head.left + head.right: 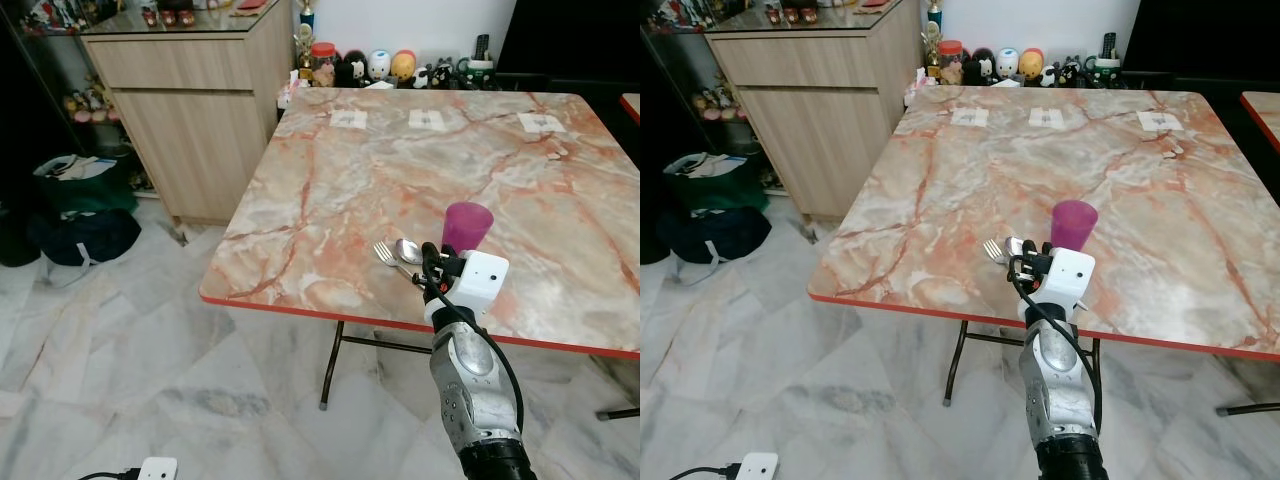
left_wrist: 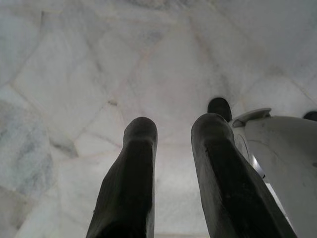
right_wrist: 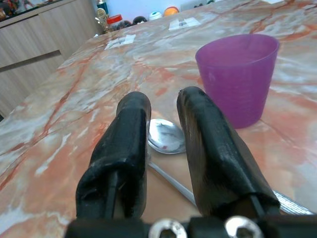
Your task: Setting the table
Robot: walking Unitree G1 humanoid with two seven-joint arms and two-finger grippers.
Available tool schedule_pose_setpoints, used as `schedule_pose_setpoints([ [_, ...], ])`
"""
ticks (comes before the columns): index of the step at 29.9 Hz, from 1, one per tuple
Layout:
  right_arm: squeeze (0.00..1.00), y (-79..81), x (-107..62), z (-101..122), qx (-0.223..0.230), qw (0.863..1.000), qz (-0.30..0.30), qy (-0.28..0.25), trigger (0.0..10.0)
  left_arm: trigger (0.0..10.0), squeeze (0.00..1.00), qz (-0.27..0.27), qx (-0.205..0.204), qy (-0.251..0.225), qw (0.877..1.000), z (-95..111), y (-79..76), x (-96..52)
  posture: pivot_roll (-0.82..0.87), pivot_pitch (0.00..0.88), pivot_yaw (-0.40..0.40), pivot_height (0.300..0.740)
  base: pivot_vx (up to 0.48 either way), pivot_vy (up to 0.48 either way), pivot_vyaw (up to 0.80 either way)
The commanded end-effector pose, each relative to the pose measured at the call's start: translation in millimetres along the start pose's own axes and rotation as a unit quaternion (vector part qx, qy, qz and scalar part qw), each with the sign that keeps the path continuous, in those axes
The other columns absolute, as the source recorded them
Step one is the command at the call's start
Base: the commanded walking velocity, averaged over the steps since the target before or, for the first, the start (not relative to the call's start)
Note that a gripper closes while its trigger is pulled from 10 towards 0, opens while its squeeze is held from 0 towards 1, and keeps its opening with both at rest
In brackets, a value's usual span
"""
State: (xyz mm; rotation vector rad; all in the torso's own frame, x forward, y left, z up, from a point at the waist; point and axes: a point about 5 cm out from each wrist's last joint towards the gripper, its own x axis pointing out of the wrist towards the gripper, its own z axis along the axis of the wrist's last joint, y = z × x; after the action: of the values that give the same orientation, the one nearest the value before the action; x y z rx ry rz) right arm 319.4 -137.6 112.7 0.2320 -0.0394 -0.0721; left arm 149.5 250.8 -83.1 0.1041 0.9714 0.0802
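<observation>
Two black fingers of the right gripper (image 3: 163, 144) are held slightly parted with nothing clasped between them, low over the near edge of the square marble-patterned table with a red rim (image 1: 330, 180). Just beyond the fingertips, a silver metal spoon (image 3: 166, 136) lies on the tabletop, its bowl seen between the two fingers and its handle running back under them. A silver metal fork (image 1: 385, 254) lies just beside the spoon, on the side towards the table's left edge. A translucent purple plastic cup (image 1: 467, 226) stands upright just beyond the spoon, slightly to its right, apart from the gripper. Three small white paper squares (image 1: 427, 119) are laid in a row near the table's far edge. Past that edge, small figurines (image 1: 380, 66) are lined along the wall, and a light wooden cabinet (image 1: 195, 120) stands off the table's far left corner. The left gripper (image 2: 173, 134) hangs over the pale marble floor (image 1: 120, 370), its fingers parted and empty.
</observation>
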Motion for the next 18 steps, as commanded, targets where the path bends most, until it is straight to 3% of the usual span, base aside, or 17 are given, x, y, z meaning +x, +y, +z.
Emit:
schedule_pose_setpoints([
  [1, 0.0, 0.4, -0.7, -3.1, 0.004, 1.0, -0.001, 0.011, 10.0, 10.0, 0.0, 0.002, -0.007, 0.006, 1.0, -5.2, 1.9, -1.5, -0.06, 0.031, 0.036, 0.74, 0.0, 0.0, 0.0],
  [7, 0.0, -0.4, -1.2, -4.5, -0.001, 1.0, 0.0, 0.016, 10.0, 10.0, 0.0, 0.002, -0.008, 0.006, 1.0, -5.2, 1.6, -1.5, -0.06, 0.031, 0.035, 0.74, 0.0, 0.0, 0.0],
  [18, 0.0, 4.0, -3.0, -6.5, -0.036, 0.999, 0.015, 0.017, 10.0, 10.0, 0.0, 0.002, -0.006, 0.008, 1.0, -5.7, 1.1, -1.4, -0.06, 0.033, 0.032, 0.74, 0.287, 0.0, 0.0],
])
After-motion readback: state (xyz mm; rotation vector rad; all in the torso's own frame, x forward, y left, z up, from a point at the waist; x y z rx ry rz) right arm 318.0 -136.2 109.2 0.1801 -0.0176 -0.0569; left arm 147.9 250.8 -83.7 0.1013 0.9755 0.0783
